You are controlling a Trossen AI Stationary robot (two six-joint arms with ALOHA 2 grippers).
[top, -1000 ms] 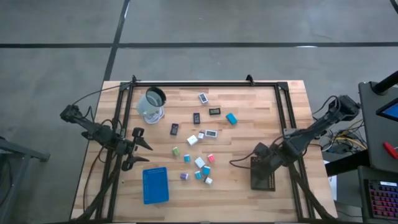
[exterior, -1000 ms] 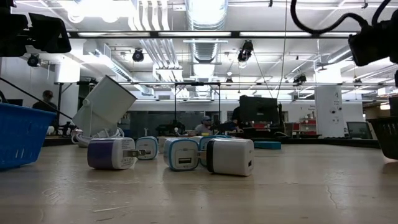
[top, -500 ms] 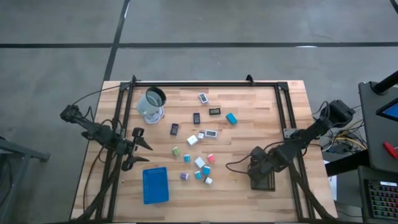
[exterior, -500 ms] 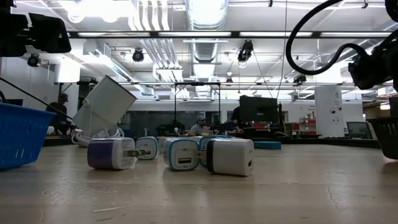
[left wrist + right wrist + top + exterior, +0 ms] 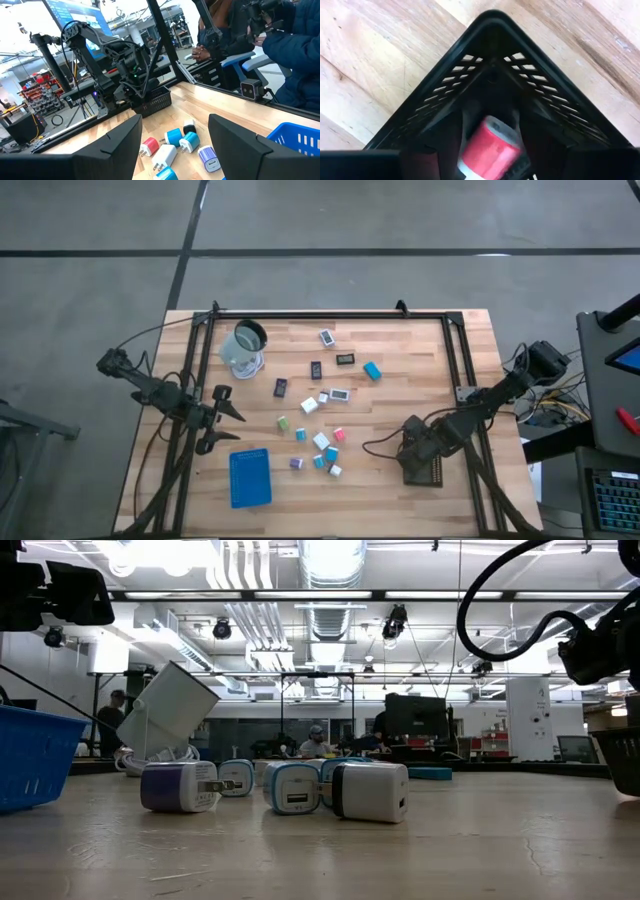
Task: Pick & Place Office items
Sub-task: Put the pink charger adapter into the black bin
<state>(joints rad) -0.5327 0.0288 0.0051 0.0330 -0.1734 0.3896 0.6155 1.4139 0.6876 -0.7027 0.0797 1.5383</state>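
Several small office items (image 5: 320,442), white, teal, pink, green and purple blocks and flat dark rectangles, lie scattered over the middle of the wooden table. My right gripper (image 5: 415,448) points down into the far corner of the black tray (image 5: 428,470). Between its open fingers lies a red-and-white block (image 5: 492,147) on the tray's bottom. My left gripper (image 5: 228,417) waits open and level at the table's left side, with nothing between its fingers. My right gripper comes from above with one finger on each side of the red-and-white block (image 5: 485,160), which lies low in the black tray's corner. I cannot tell whether the fingers touch the block.
A blue tray (image 5: 249,477) stands near the front left. A clear round cup (image 5: 245,348) lies tipped at the far left. A black frame (image 5: 330,315) runs along the table's far and side edges. People sit beyond the table (image 5: 280,45).
My right gripper has gone down and a little toward the table's near edge, into the black tray's corner.
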